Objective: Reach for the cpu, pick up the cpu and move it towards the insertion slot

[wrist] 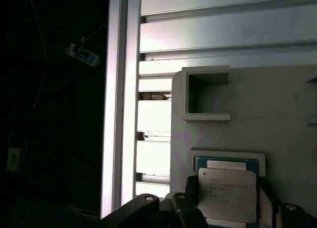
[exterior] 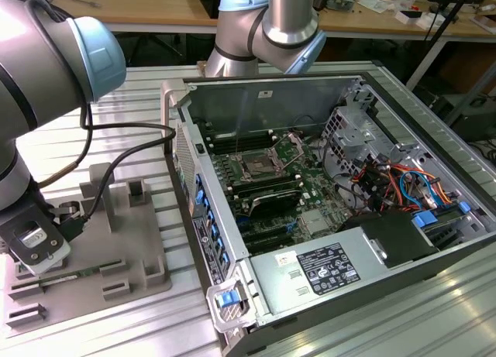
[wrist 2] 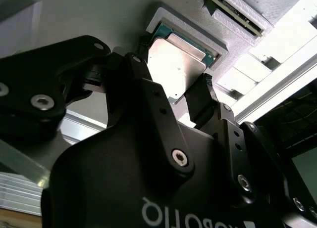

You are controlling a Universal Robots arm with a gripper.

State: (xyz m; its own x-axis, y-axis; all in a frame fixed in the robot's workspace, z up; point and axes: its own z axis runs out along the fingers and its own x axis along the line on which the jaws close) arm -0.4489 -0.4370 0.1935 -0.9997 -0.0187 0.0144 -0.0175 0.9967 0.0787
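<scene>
The cpu (wrist: 227,194) is a flat silvery square chip with a green rim, lying in a pale square nest of the grey fixture plate (wrist: 277,114). In both wrist views my gripper (wrist: 229,208) has a black finger against each of two opposite edges of the cpu (wrist 2: 173,65), shut on it, and the chip still sits at the nest. In the exterior view the gripper (exterior: 37,252) is low over the fixture plate (exterior: 116,248) at that view's left. The insertion slot (exterior: 256,169), a silver-framed socket on the green board, lies far off inside the open computer case.
The open computer case (exterior: 325,202) has tall metal walls, black memory slots beside the socket and cable bundles on the exterior view's right. Raised grey blocks (exterior: 139,193) stand on the fixture plate. A black cable (exterior: 124,152) hangs from the arm. The table's ribbed aluminium edge (wrist: 121,104) runs beside the plate.
</scene>
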